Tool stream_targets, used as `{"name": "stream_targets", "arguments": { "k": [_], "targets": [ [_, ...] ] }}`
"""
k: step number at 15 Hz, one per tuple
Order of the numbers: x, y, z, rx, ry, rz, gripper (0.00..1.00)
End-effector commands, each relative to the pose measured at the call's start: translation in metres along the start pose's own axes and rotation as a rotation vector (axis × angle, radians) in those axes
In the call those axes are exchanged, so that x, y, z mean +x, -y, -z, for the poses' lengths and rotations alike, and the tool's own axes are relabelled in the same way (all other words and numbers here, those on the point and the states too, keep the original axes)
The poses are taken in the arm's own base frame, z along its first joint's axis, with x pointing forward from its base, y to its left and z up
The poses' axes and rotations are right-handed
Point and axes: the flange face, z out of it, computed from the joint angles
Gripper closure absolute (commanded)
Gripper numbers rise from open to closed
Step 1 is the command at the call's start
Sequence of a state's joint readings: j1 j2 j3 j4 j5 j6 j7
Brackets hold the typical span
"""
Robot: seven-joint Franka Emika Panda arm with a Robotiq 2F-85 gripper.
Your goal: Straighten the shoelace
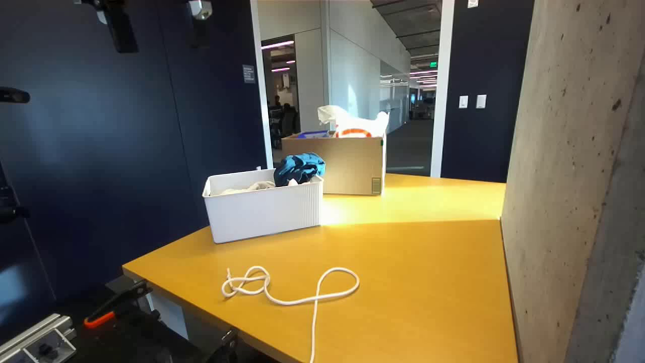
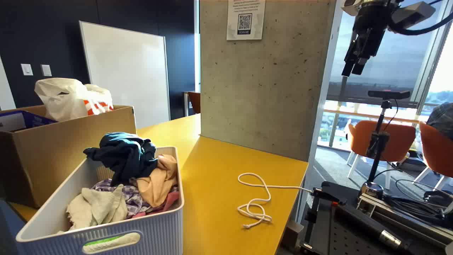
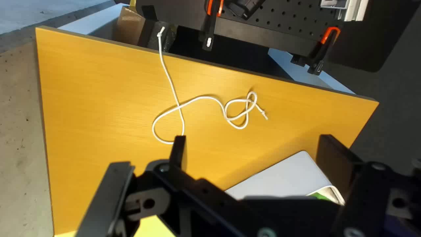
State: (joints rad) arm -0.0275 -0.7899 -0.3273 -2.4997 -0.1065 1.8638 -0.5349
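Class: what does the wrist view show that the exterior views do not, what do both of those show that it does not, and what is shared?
Only the wrist view: two orange-ended clamps at once; each exterior view shows just one orange clamp end.
Only the exterior views: the cardboard box, white plastic bag and blue cloth.
Shared: the looped shoelace, the yellow table and the white bin, which the gripper partly hides in the wrist view.

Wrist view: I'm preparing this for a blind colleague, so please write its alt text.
A white shoelace lies on a yellow table, looped and crossing itself, one end running out past the table's edge at the top. The gripper reaches in from the bottom, open and holding nothing, and partly hides a white bin.
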Motion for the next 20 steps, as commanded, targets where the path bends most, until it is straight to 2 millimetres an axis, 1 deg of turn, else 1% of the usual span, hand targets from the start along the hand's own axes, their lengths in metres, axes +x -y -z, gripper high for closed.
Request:
{"name": "stream_targets", "arguments": {
  "k": [1, 9, 10, 12, 13, 14, 15, 18, 20],
  "targets": [
    [0.0, 0.0, 0.001, 0.0, -0.001, 0.0, 0.0],
    [0.001, 0.0, 0.003, -0.002, -0.004, 0.0, 0.0],
    [0.011, -0.009, 0.0, -0.021, -0.019, -0.013, 0.0],
    [0.045, -0.038, -0.01, -0.046, -0.044, -0.012, 0.0],
    [0.057, -0.049, -0.018, -0.052, -0.053, -0.028, 0.0],
    [0.068, -0.054, -0.029, -0.063, -0.048, -0.028, 0.0],
    [0.079, -0.063, -0.039, -0.074, -0.033, -0.031, 0.0],
    [0.125, -0.071, -0.084, -0.064, 0.042, 0.028, 0.0],
    [0.157, -0.068, -0.116, -0.043, 0.111, 0.109, 0.0]
  ]
}}
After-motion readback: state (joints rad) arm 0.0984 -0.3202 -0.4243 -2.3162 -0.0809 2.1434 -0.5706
